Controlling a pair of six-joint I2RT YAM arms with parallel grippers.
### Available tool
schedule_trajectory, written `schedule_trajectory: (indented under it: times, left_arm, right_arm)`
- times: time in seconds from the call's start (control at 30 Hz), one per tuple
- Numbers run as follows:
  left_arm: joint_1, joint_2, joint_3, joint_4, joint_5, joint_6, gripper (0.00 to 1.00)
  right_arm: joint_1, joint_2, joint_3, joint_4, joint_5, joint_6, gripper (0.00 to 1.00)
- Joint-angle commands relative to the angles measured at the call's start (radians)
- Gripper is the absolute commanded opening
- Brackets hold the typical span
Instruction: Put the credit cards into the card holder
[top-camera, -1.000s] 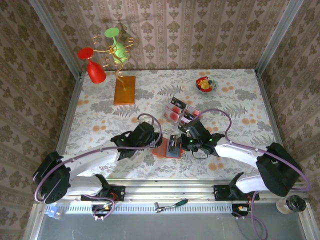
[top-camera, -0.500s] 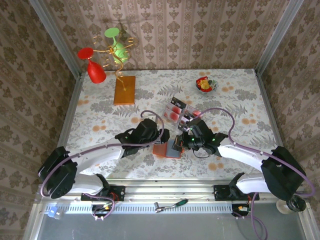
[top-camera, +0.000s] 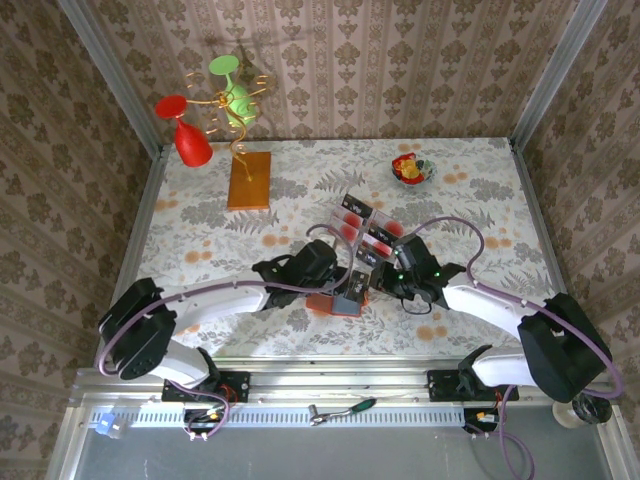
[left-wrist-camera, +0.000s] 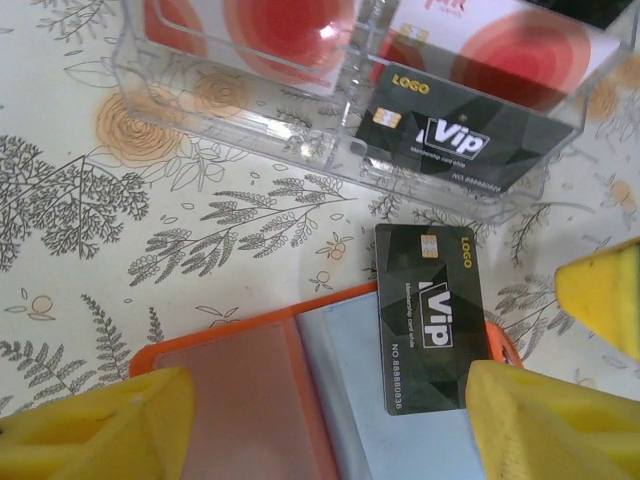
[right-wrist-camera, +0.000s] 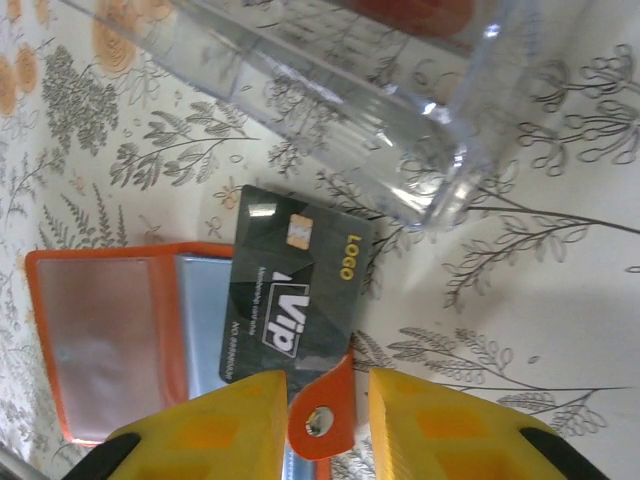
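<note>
The card holder (left-wrist-camera: 250, 390) lies open on the table, orange with a grey-blue inside (top-camera: 325, 303). A black VIP credit card (left-wrist-camera: 430, 315) rests flat on its right half and sticks out over the far edge (right-wrist-camera: 295, 300). My left gripper (left-wrist-camera: 330, 430) is open, one finger on each side of the holder, touching nothing. My right gripper (right-wrist-camera: 328, 390) stands open around the holder's orange snap tab (right-wrist-camera: 325, 420), just off the card's near end. More credit cards, black (left-wrist-camera: 450, 135) and red-and-white (left-wrist-camera: 290, 30), stand in the clear tray (left-wrist-camera: 340, 150).
The clear tray (top-camera: 365, 225) sits just behind the holder, close to both grippers. Farther back stand a wooden board (top-camera: 248, 180) with a wire stand holding red and green glasses, and a small bowl (top-camera: 412, 170) at the back right.
My right gripper has opened, let go of the black card and drawn back a little to the right. My left gripper has moved right, up to the holder.
</note>
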Motion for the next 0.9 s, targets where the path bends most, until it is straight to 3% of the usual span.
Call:
schedule_trajectory:
  times: [0.0,0.87]
  left_arm:
    - [-0.022,0.05,0.041,-0.077,-0.061,0.107,0.73]
    - [-0.052,0.199,0.015,-0.003,-0.072,0.183,0.74]
  right_arm:
    - [-0.017,-0.006,-0.015,-0.013,-0.004,-0.025,0.3]
    - [-0.028,0.087,-0.043,0.148,-0.087,0.033,0.34]
